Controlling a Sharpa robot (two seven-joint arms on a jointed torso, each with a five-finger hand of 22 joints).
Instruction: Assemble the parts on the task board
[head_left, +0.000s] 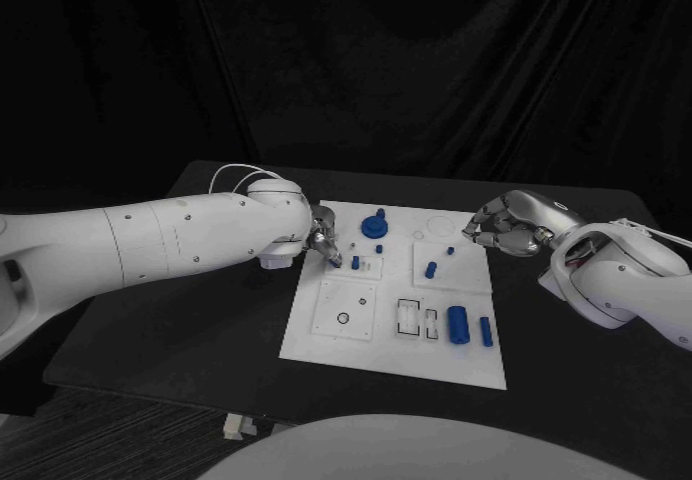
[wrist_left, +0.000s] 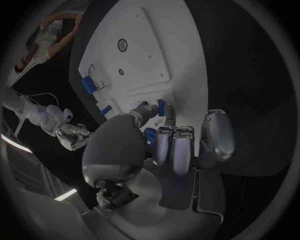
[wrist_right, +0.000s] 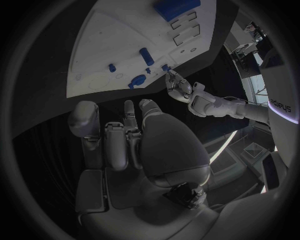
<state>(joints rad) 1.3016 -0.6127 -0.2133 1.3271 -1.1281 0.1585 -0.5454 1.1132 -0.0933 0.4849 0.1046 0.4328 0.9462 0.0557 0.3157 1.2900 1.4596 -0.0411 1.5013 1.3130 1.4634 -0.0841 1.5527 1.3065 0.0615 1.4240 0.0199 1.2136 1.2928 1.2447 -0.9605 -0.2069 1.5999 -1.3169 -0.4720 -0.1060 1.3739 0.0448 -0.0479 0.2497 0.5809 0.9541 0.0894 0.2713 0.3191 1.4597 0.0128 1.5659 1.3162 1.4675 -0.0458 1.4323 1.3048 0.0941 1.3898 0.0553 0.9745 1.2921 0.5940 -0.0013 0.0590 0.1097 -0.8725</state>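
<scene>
We record the black table with the white task board lying at its centre. The left hand reaches over the board's left edge, its fingertips pinching a small blue part there (grip confirmed from the left wrist view). The right hand hovers at the board's far right corner, fingers curled in, holding nothing. Other blue parts sit on the board: a large cylinder near the right edge and a round knob at the far side.
</scene>
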